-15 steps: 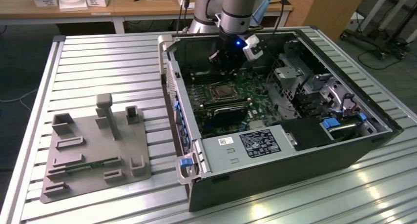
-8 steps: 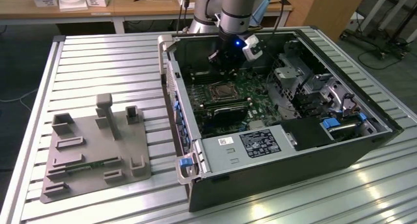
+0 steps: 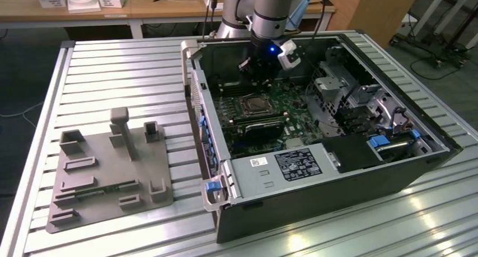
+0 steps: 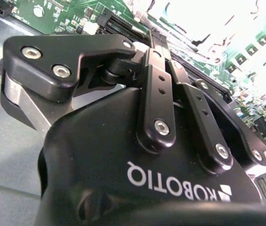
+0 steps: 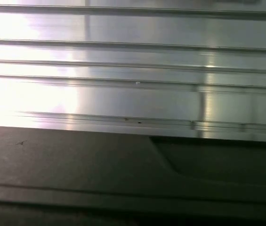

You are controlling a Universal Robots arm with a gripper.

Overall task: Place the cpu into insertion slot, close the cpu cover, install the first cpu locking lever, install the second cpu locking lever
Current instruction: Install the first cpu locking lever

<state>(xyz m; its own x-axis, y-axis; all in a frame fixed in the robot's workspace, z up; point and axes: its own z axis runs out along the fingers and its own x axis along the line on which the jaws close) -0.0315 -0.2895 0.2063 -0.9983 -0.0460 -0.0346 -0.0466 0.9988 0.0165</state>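
In the exterior view an open computer case [image 3: 224, 178] lies on the table with its green motherboard [image 3: 287, 97] exposed. The cpu [image 3: 254, 104] shows as a small dark square in the socket near the board's middle. The silvery cpu cover [image 3: 241, 105] frames it, apparently lying flat; whether it is latched I cannot tell. My gripper [image 3: 256, 72] hangs from the arm [image 3: 270, 13] over the board, just beyond the socket and a little above it. In the second wrist view my black gripper [image 4: 155, 37] points at the green board [image 4: 67, 12].
A labelled grey box [image 3: 295, 164] fills the case's near end, with drive bays and cables [image 3: 359, 100] toward the exterior view's right. A grey fixture plate [image 3: 108, 178] with upright blocks sits on the slatted aluminium table [image 3: 120, 72]. The first wrist view shows table slats [image 5: 133, 61] past a dark edge [image 5: 76, 165].
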